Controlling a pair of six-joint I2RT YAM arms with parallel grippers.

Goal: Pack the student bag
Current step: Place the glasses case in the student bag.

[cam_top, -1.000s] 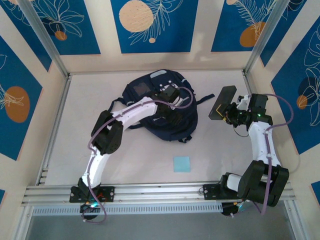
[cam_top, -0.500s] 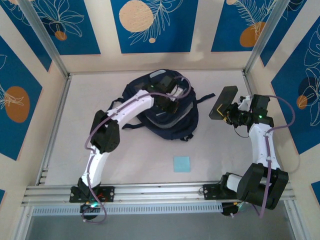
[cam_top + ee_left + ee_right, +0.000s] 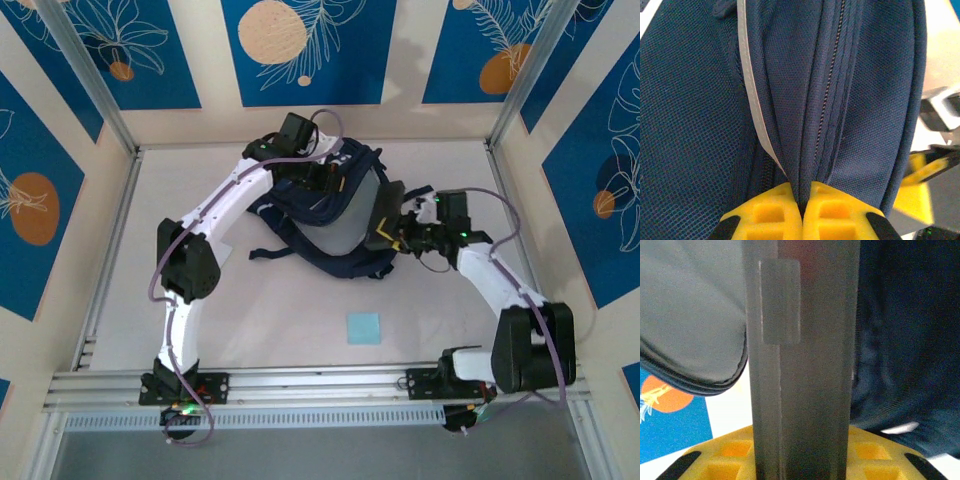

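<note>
The bag (image 3: 335, 250) lies at the far middle of the table (image 3: 200, 300), between the two arms, with its upper edge raised off the surface. The left gripper (image 3: 802, 199) is seen clamped tight on a thin fold of navy fabric just beside the zipper (image 3: 832, 90); by this the mouth is held up and the grey lining (image 3: 358, 195) is exposed. The right gripper (image 3: 802, 457) is closed partway on one end of a dark flat slab (image 3: 385, 213), which stands just beside the mouth, its free end toward the lining. The step is judged to be insertion of the slab. Risks noted: only a narrow pinch of cloth is held, so the fold may be pulled out if the slab drags on the bag, and the mouth would then collapse. The slab is gripped at one end only and may be levered askew if its free end catches the rim or zipper. The bag is otherwise unanchored and may be pushed along the table. The two grippers are near each other; contact is possible.
</note>
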